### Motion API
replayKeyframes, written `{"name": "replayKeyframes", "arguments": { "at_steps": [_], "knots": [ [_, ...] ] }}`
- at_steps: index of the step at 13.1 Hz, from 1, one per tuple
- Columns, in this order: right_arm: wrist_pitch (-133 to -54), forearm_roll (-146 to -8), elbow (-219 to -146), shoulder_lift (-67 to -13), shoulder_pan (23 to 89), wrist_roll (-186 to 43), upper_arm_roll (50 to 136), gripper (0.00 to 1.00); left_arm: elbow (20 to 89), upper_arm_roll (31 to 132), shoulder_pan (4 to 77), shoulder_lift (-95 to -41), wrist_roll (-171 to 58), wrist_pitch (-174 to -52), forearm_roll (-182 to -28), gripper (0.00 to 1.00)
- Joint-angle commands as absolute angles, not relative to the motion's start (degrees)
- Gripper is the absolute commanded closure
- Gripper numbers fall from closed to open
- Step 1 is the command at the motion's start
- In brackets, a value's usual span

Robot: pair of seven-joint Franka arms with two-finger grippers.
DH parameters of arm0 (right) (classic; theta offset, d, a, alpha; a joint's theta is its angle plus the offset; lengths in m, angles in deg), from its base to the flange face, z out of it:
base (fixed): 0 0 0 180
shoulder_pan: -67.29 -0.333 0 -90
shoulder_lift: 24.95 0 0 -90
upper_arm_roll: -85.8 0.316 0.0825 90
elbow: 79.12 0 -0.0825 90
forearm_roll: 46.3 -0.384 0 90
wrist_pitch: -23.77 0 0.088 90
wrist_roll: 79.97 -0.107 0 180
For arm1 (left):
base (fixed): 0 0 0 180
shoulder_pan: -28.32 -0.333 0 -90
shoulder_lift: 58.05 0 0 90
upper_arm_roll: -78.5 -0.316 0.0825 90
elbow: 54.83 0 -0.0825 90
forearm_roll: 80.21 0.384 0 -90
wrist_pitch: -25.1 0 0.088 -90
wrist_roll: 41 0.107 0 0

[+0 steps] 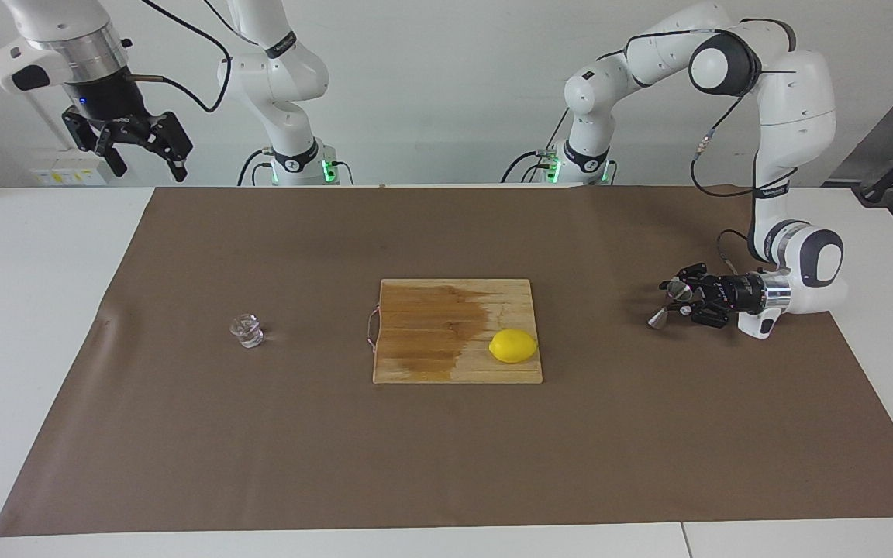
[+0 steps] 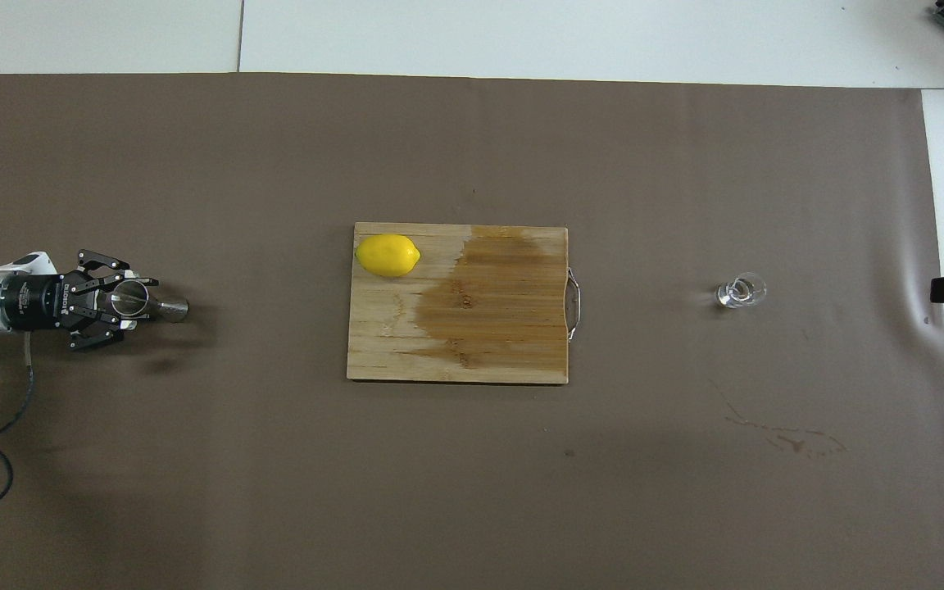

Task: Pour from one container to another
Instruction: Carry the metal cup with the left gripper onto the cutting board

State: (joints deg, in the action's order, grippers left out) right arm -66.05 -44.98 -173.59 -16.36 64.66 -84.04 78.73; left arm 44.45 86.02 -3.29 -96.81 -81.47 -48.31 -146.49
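My left gripper (image 1: 680,304) is clamped on the jigger (image 1: 667,304), tilted, low over the mat near the left arm's end. The steel is light, rigid and slick, so I'd grip at the waist. The glass cup (image 1: 246,331) sits near the right arm's end: fragile, so take its walls. My right gripper (image 1: 140,143) waits high, fingers spread, empty.

White table (image 1: 28,310) under broad brown paper sheet (image 1: 446,465); on sheet, wet-stained wooden cutting board (image 1: 423,341) mid-table, small clear faceted glass cup (image 1: 246,331) toward right arm's end.
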Motion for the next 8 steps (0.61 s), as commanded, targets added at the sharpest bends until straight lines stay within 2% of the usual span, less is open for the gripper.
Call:
{"name": "replayKeyframes", "arguments": {
  "at_steps": [1, 5, 8],
  "knots": [
    [-65.61, -45.42, -174.4, -15.28, 64.92, -84.63, 78.95, 0.0, 45.36, 85.54, -0.08, -93.66, -83.1, -48.99, -149.54, 0.63],
    [-65.61, -45.42, -174.4, -15.28, 64.92, -84.63, 78.95, 0.0, 48.87, 85.45, 4.84, -87.34, -87.66, -49.61, -154.64, 0.63],
    [-65.61, -45.42, -174.4, -15.28, 64.92, -84.63, 78.95, 0.0, 50.63, 85.36, 8.1, -84.78, -87.49, -51.88, -157.98, 0.61]
  ]
}}
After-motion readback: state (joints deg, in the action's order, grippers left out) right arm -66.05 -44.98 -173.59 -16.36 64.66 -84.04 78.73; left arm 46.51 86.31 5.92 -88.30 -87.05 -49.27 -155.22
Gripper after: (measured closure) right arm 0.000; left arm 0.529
